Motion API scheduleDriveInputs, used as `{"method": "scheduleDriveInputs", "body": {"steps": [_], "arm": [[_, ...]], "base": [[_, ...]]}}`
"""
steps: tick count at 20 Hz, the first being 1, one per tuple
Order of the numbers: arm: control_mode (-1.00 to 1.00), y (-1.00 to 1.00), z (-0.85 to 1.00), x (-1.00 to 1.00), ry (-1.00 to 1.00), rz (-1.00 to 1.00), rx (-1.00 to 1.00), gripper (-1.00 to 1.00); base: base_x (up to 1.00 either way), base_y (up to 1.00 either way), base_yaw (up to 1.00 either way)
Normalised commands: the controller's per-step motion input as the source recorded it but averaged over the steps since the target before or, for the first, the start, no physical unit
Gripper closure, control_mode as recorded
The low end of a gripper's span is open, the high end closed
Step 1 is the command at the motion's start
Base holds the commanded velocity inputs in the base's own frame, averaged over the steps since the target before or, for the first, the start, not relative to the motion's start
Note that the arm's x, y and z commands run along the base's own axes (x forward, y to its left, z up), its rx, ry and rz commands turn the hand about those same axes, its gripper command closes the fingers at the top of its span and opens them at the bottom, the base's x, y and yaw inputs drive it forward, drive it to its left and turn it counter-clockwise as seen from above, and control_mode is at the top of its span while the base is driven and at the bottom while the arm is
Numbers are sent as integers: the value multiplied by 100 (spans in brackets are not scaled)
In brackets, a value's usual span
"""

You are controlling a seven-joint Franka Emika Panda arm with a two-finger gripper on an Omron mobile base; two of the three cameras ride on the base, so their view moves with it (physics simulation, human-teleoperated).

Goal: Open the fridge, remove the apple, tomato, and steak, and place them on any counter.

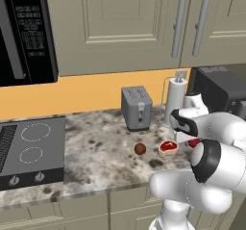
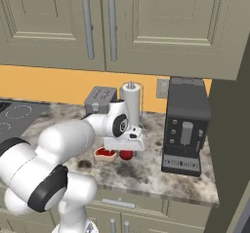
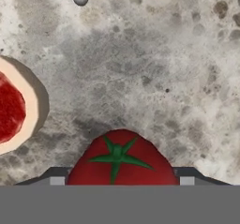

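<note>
A red tomato (image 3: pixel 121 160) with a green stem star sits between the two dark fingertips of my gripper (image 3: pixel 122 181), whose jaws are closed on its flanks. It is held just above the speckled counter (image 2: pixel 146 171), under the hand (image 2: pixel 128 150). The steak (image 1: pixel 168 147), red with a pale rim, lies flat just left of the tomato (image 2: pixel 126 154) and appears at the left edge of the hand view (image 3: pixel 11 108). A dark red-brown ball, the apple (image 1: pixel 140 149), sits further left on the counter (image 1: pixel 96 152). I cannot tell whether the tall dark wall (image 2: pixel 239 129) at the right is the fridge.
A grey toaster (image 1: pixel 137 108) and a paper towel holder (image 1: pixel 175 99) stand against the orange back wall. A black coffee machine (image 2: pixel 185 125) stands right of my hand. The cooktop (image 1: pixel 31 149) lies far left under the microwave (image 1: pixel 24 31). Beige cabinets hang overhead.
</note>
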Motion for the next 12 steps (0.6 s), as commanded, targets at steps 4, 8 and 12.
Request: {"method": "scheduleDriveInputs", "body": {"steps": [4,8,12], "arm": [[-100,-2,1,1,0,2,0,-100],[-100,0,16,-10,-7,4,0,-100],[-100,4,43,-39,-18,4,0,-100]], "base": [[0,0,0],[0,0,0],[0,0,0]]}}
